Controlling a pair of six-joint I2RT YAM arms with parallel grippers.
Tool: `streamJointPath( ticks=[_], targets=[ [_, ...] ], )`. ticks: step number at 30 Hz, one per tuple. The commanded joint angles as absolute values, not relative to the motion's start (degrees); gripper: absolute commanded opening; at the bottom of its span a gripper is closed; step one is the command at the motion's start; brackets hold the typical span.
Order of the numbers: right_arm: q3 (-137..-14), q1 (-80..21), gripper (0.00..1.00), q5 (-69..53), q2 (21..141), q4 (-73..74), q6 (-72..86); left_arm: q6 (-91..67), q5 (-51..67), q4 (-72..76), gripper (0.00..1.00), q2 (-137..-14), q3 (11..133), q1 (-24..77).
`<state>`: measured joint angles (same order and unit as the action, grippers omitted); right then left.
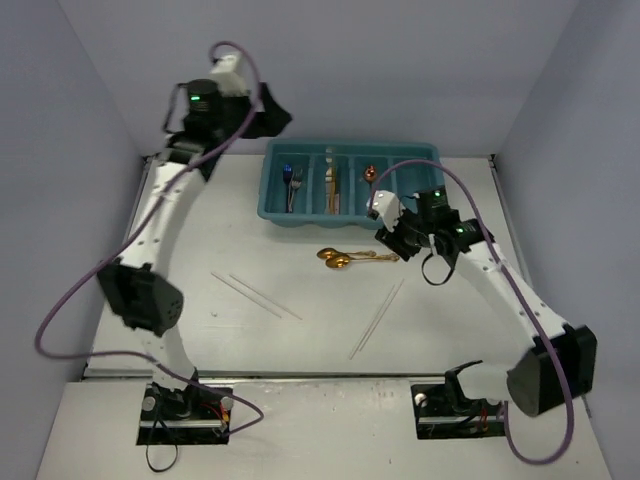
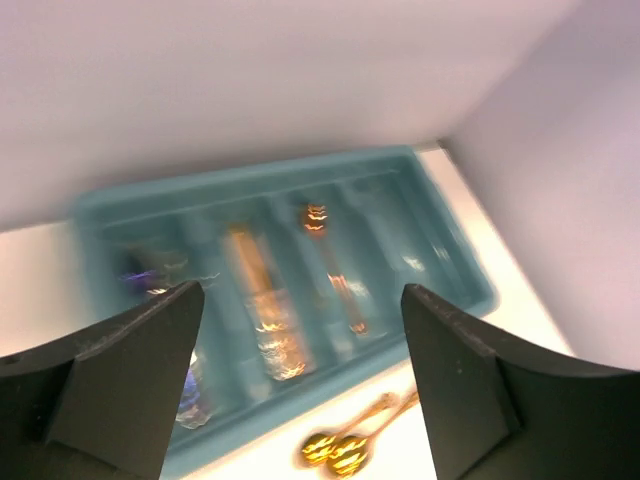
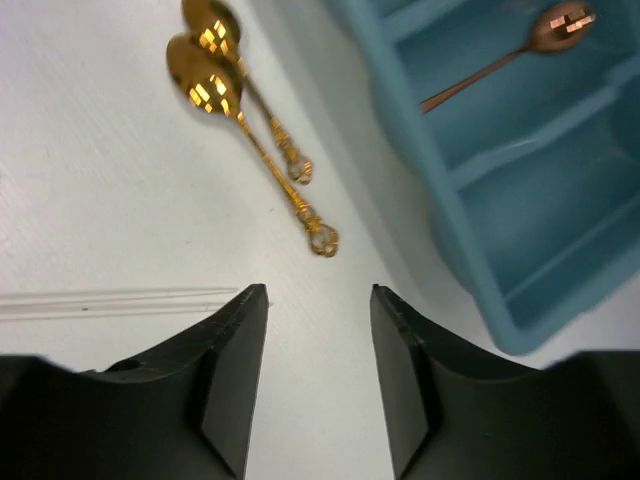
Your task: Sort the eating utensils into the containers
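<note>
Right hand (image 3: 318,297) released, holding nothing; two gold spoons (image 3: 200,80) lie just ahead

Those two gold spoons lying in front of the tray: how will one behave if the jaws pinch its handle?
Probably stiff: the gold spoons look like solid metal. Likely slippery, given the bright glints on their polished bowls. Their bowls lie close together on the table, so lifting one may well nudge the other.
</note>
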<state>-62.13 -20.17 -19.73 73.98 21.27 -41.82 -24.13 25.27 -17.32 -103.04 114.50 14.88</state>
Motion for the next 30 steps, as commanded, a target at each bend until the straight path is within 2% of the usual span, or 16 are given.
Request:
streamJointPath(
  ticks=[1, 10, 16, 30],
  targets=[
    [-65.0, -23.7, 0.36, -20.6, 81.7, 21.6, -51.9, -17.2, 38.8, -18.0, 0.78, -90.2, 100.6, 8.3],
    [-70.7, -26.9, 0.31, -20.3, 96.8, 21.4, -57.8, -15.2, 41.4, -19.5, 0.77, -77.2, 82.4, 6.3],
    [-74.0, -27.3, 0.34, -20.4, 103.0, 21.5, -60.5, -17.8, 41.7, -18.3, 0.77, -75.9, 80.3, 6.1],
    [-77.0, -27.8, 0.35, -22.8, 111.0, 21.9, -64.2, -20.1, 41.7, -17.6, 0.77, -77.0, 81.2, 6.0]
  ],
)
